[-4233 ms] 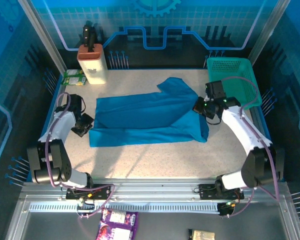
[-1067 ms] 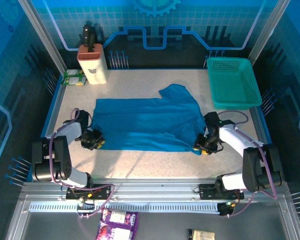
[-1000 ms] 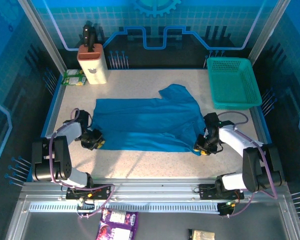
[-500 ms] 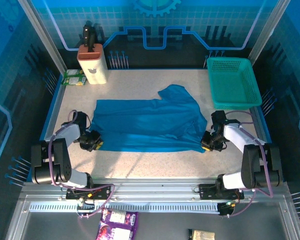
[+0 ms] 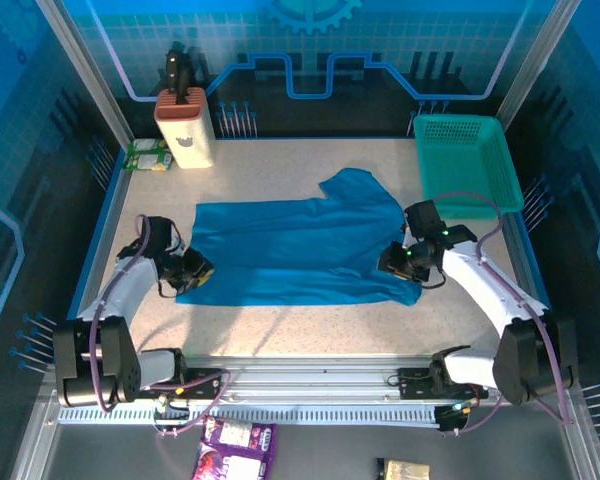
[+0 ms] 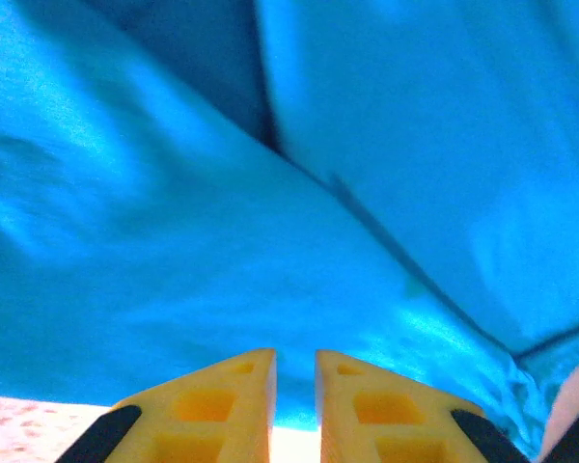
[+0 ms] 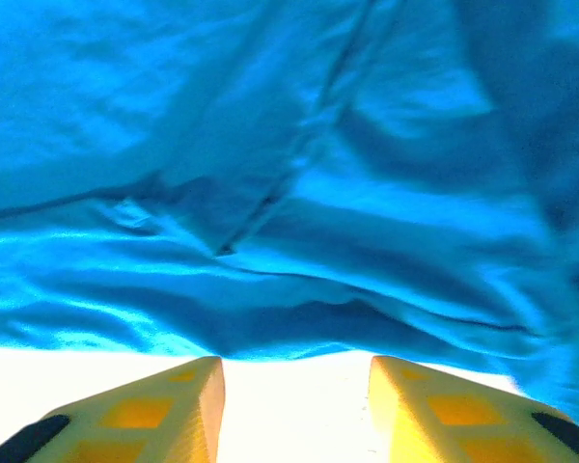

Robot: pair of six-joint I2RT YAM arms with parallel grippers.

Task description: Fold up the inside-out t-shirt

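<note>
Seen from above, a speckled pale table (image 5: 300,325) with a teal-green plastic mesh basket (image 5: 465,165) in its far right corner. The inside-out t-shirt (image 5: 290,245), plain medium blue, lies spread flat to the left of the basket and nearer the arms. Its long side runs across the table, away from the basket. One short sleeve pokes toward the far edge, close to the basket's near left corner.

The right gripper (image 5: 398,262) sits over the end of the shirt closest to the basket, just in front of the basket's near left corner. In the right wrist view its yellow fingers are spread wide apart (image 7: 296,371), with bare bright table between them and nothing held. The rumpled blue cloth (image 7: 270,145) has its edge just beyond the fingertips.

The left gripper (image 5: 193,272) is at the end of the shirt farthest from the basket, low on the table. In the left wrist view its yellow fingers are pressed almost together (image 6: 294,362), with nothing held in the thin slit between them. Folds of blue rise beyond the tips.

A white knife block (image 5: 185,125) with a tan top stands far to the left of the basket along the same far edge, with a green packet (image 5: 148,153) beside it on the side away from the basket
</note>
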